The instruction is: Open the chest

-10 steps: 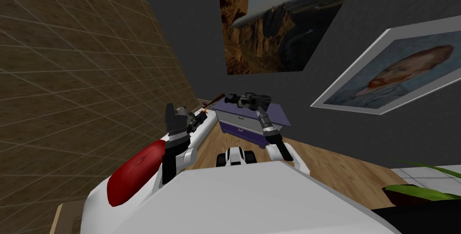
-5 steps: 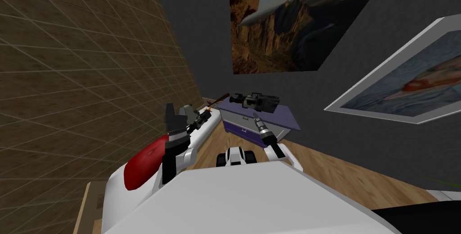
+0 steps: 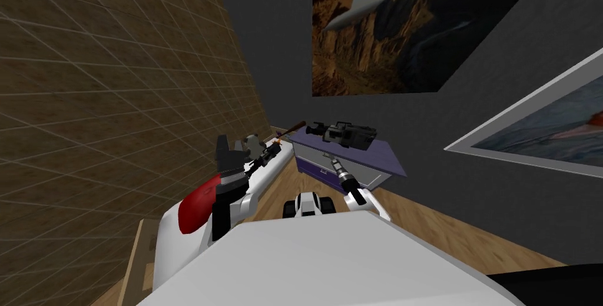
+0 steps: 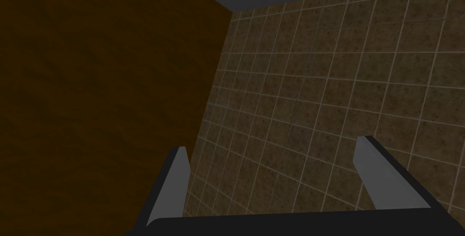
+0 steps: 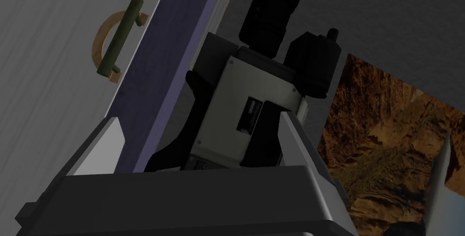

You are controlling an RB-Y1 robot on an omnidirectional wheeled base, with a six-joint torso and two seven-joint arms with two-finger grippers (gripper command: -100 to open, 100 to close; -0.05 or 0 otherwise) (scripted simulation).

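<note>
Gripper of right arm (image 5: 197, 120): blades wide apart, holding nothing. Hovers just before the grey front of chest (image 3: 386, 156), close under its purple top edge. Curved handle (image 5: 116, 42) on that front lies a little to one side, untouched. Atop chest, a dark camcorder (image 3: 347, 133). Left gripper (image 4: 272, 145) is likewise spread and empty, off beyond chest's left end. Judged progress: approach nearly done, chest apparently shut, handle yet to be grasped and pulled.
</note>
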